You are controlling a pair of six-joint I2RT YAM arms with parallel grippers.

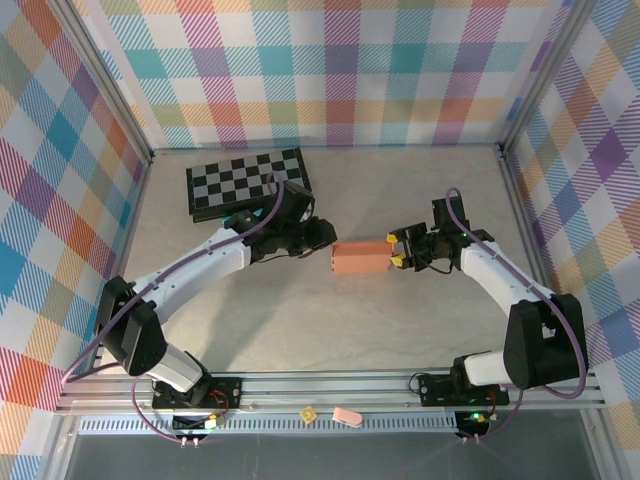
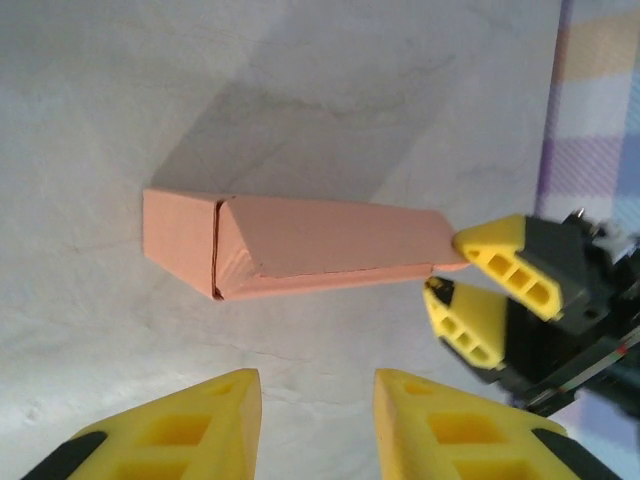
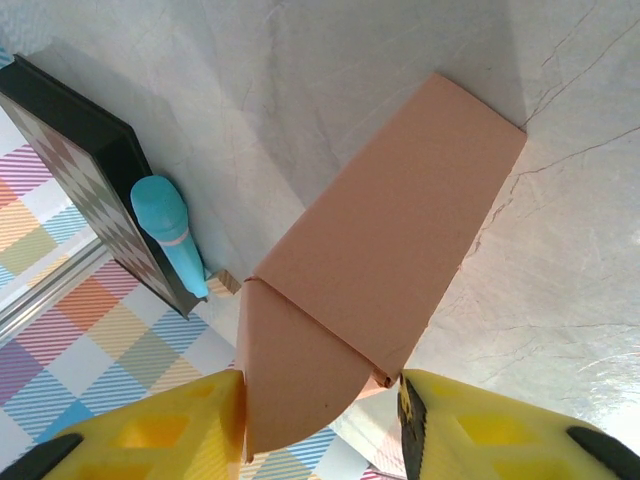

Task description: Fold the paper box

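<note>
The paper box (image 1: pixel 360 258) is lying mid-tabletop (image 1: pixel 300 320). The left tool (image 1: pixel 328 238) is hovering just left of it, fingers parted, holding nothing. The right tool (image 1: pixel 393 251) is straddling the box's right end flap, partly open; whether it is pinching the flap cannot be told.

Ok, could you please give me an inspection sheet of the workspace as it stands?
Surface: pale table, no spills seen.
Job's things: paper box mid-table, rounded end flap toward the right hand.
Clutter: chessboard at the far left; teal cylinder and tan block beside it.
Hands: left hand open, short of the box; right hand astride that flap, grip unclear.
Cables: purple cables along both arms.
Surroundings: plaid walls, metal frame.
</note>
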